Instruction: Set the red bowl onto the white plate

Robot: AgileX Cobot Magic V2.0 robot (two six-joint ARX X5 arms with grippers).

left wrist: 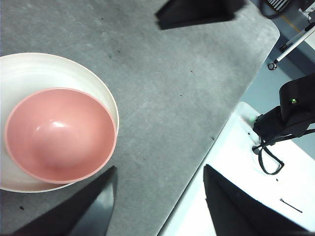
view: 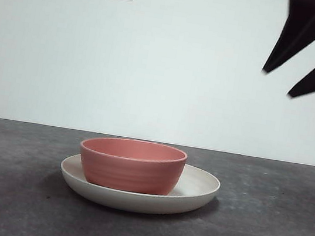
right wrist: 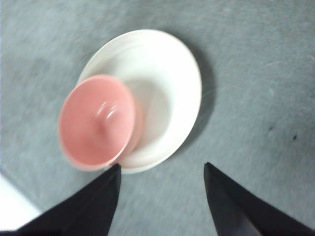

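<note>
The red bowl [view: 132,165] sits upright on the white plate [view: 197,186], off-centre toward the plate's left rim, leaving a bare crescent on the right. The plate rests on the grey table [view: 271,230] with open room all round. The right tool [view: 285,78] hangs high at the right, released and empty; the left tool [left wrist: 157,201], apparently the dark tip at top left, is likewise spread.

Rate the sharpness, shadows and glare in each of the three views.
Front view: sharp, red bowl on white plate casting a soft shadow, right claw slightly smeared. Left wrist view: crisp, faint sheen inside bowl. Right wrist view: motion-blurred throughout, small glare spots in bowl.
</note>
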